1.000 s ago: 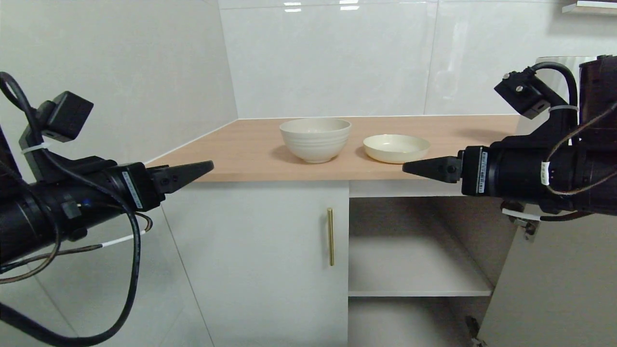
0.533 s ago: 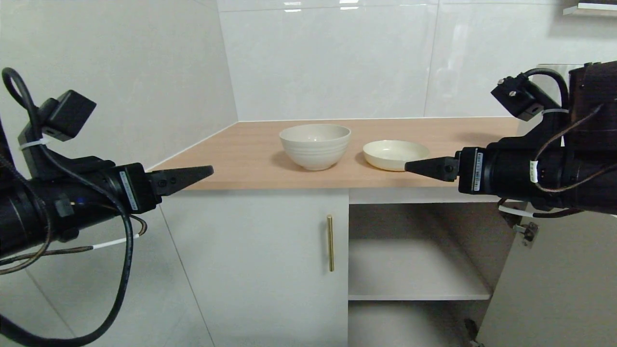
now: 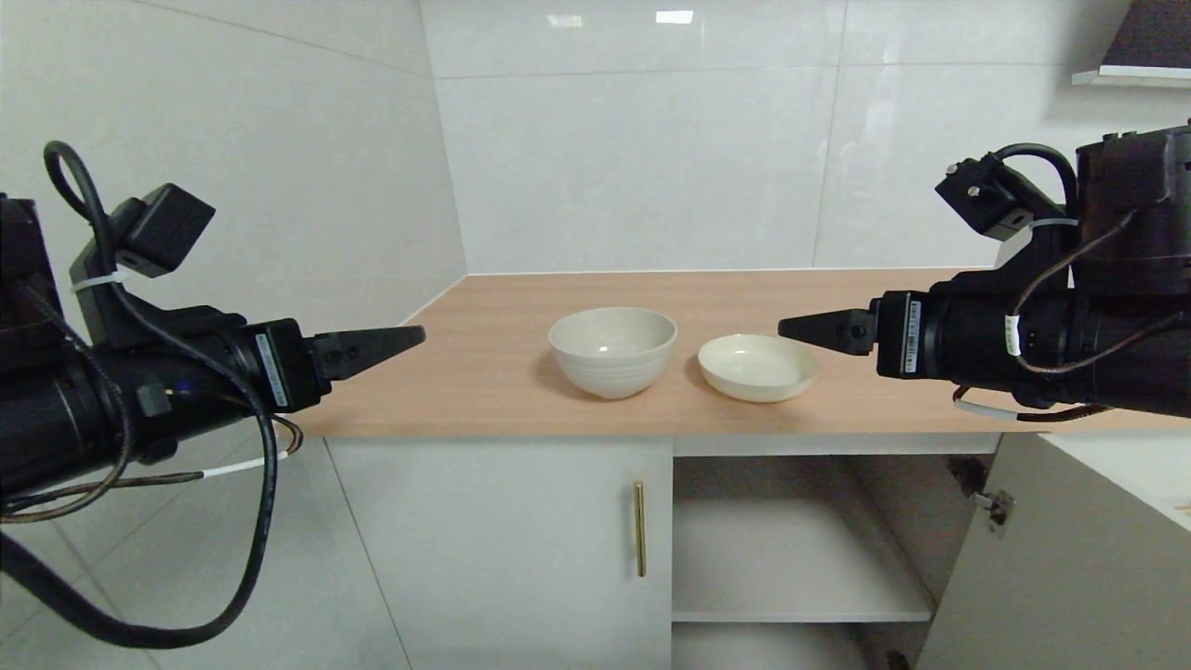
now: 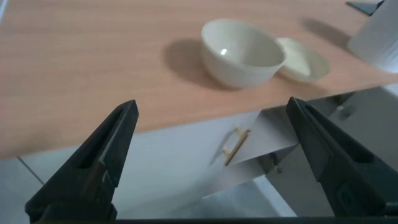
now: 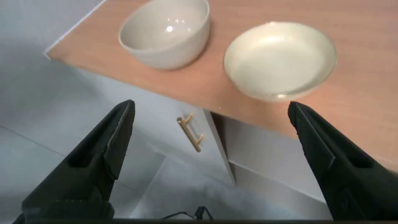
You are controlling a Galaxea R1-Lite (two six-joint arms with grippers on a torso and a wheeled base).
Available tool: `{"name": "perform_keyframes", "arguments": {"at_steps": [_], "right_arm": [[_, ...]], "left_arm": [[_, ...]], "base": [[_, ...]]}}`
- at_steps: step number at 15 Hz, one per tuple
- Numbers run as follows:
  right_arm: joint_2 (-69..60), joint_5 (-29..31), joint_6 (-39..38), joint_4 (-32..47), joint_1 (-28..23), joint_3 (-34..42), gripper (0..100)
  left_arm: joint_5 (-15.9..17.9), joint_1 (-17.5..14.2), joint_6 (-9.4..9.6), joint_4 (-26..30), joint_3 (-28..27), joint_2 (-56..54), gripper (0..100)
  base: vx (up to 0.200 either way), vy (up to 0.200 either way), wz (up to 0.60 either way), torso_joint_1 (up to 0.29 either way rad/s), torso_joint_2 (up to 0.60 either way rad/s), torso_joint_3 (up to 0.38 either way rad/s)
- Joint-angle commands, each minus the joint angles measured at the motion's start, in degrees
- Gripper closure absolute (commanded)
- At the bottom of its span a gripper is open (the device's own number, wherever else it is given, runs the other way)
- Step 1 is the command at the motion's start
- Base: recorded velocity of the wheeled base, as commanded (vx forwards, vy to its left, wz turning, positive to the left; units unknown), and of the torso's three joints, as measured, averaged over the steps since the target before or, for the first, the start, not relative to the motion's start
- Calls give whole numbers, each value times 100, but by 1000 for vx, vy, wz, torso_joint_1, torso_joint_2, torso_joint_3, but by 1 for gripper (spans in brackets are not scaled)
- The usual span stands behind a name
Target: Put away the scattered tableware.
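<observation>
The left gripper (image 3: 411, 336) is held in the air off the left front corner of the wooden countertop (image 3: 484, 372), pointed toward the middle of the scene and well apart from the tableware. In the left wrist view its two dark fingers (image 4: 106, 155) are seen spread wide, with the counter edge and the bowl framed between them.

On the countertop, a little left of centre and near the front edge, a cream ribbed bowl (image 3: 611, 351) is set upright. Just beside it to the right, a shallow cream dish (image 3: 756, 367) is laid flat, also near the front edge. A narrow gap is seen between the two in the head view, though in the left wrist view the bowl overlaps the dish.

The right gripper (image 3: 791, 328) is held level above the counter, just to the right of the dish and apart from it, pointed back toward the left. In the right wrist view its fingers (image 5: 99, 155) are likewise shown parted wide, with bowl and dish lying between them below.

Under the counter, a white cabinet door with a brass handle (image 3: 639, 528) is shut on the left. To its right the compartment is opened, a white shelf (image 3: 791, 577) is exposed inside, and the open door (image 3: 1051, 558) is swung out at the far right.
</observation>
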State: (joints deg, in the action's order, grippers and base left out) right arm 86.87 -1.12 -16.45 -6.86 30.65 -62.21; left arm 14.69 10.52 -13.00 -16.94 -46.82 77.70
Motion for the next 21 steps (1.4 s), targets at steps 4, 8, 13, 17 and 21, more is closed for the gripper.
{"name": "perform_keyframes", "arguments": {"at_steps": [4, 8, 13, 17, 21], "right_arm": [[225, -2, 1, -201, -59, 42, 0], [937, 701, -17, -254, -305, -599, 0], [1420, 886, -351, 1073, -490, -1408, 0], [1825, 1395, -359, 1047, -490, -1514, 0], [1825, 1387, -368, 1012, -490, -1514, 0]], "left_arm": [[-10, 20, -28, 25, -178, 324, 0], [-19, 345, -634, 1018, -1391, 1063, 0], [-221, 644, -915, 4059, -3755, 2091, 0], [-1697, 1453, -1575, 3408, -3729, 2900, 0], [-2014, 1523, -1575, 2758, -3535, 3365, 0]], "base": [[0, 0, 0, 180, -431, -256], [0, 0, 0, 36, -85, -48], [0, 0, 0, 0, 0, 0], [0, 0, 0, 0, 0, 0], [0, 0, 0, 0, 0, 0]]}}
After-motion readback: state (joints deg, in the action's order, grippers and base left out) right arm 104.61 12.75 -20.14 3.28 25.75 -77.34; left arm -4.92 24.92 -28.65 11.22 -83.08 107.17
